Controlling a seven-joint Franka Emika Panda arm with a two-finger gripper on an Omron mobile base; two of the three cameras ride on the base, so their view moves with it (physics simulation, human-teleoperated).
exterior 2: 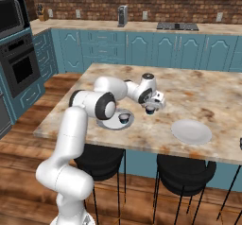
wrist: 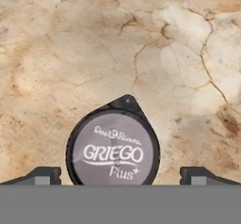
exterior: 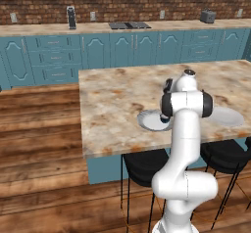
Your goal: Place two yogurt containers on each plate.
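Claw [exterior 2: 150, 108] points down over the middle of the island top [exterior: 117, 95]; we see a yogurt cup [wrist: 113, 150] between its spread fingertips [wrist: 44, 175], but contact is hard to make out, so we cannot tell whether it grips. We note the arm [exterior 2: 75, 125] bent forward from the near edge. One plate [exterior 2: 191, 131] lies bare toward the near right edge. Another plate [exterior 2: 109, 122], partly hidden by the elbow, carries a second cup [exterior 2: 124, 118].
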